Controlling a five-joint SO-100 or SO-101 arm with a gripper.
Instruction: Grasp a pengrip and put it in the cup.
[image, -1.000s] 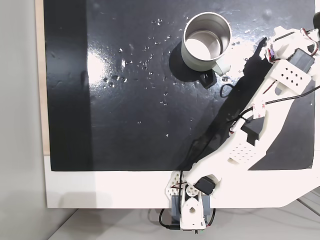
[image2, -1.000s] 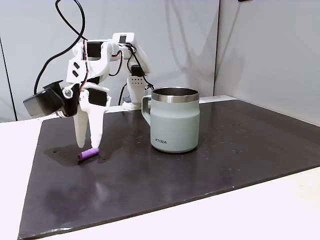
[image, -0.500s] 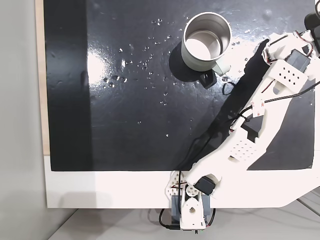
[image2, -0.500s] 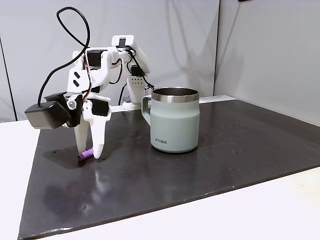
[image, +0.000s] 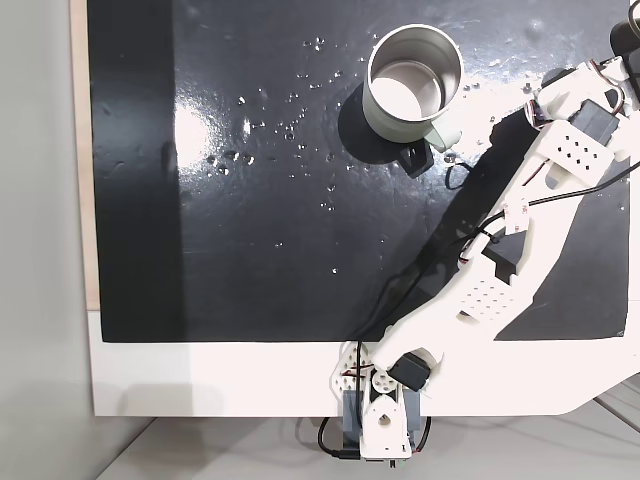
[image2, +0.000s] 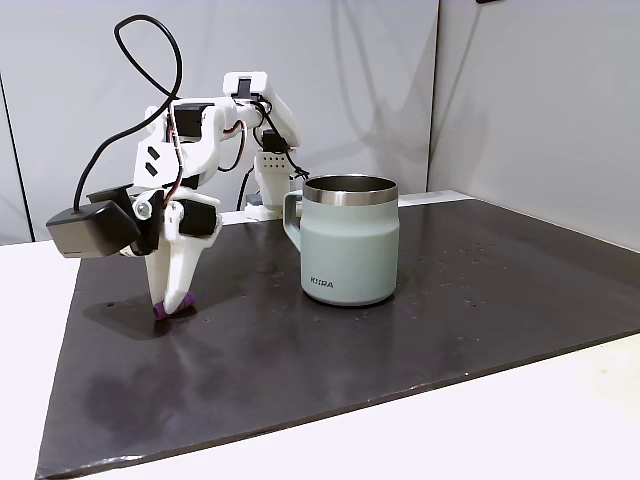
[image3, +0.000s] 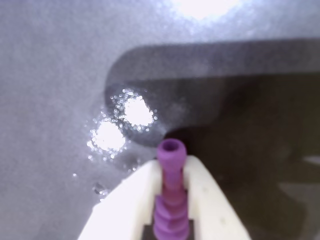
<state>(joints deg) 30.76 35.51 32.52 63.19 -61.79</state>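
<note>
In the wrist view the end effector (image3: 172, 187) is clamping the pengrip (image3: 171, 200) between its two white fingers (image3: 131, 200), the lilac tube lying lengthwise in the gap with its open end poking out past the fingertips toward twelve o'clock. Bright droplets (image3: 122, 125) are glinting on the dark mat (image3: 50, 75) at about ten o'clock from that open end.

In the side-on fixed view the end effector (image2: 172, 305) is pointing down at the mat (image2: 400, 340), its tips touching or nearly touching the surface, and a bit of purple pengrip (image2: 163, 311) is showing at the tips. The cup (image2: 350, 240) is standing upright on the mat at about three o'clock from the end effector, well apart, its handle turned toward the arm.

In the top-down fixed view the cup (image: 412, 78) is sitting near the mat's top edge, with the white arm (image: 500, 270) reaching from the bench (image: 200, 380) edge at six o'clock toward two o'clock.
</note>
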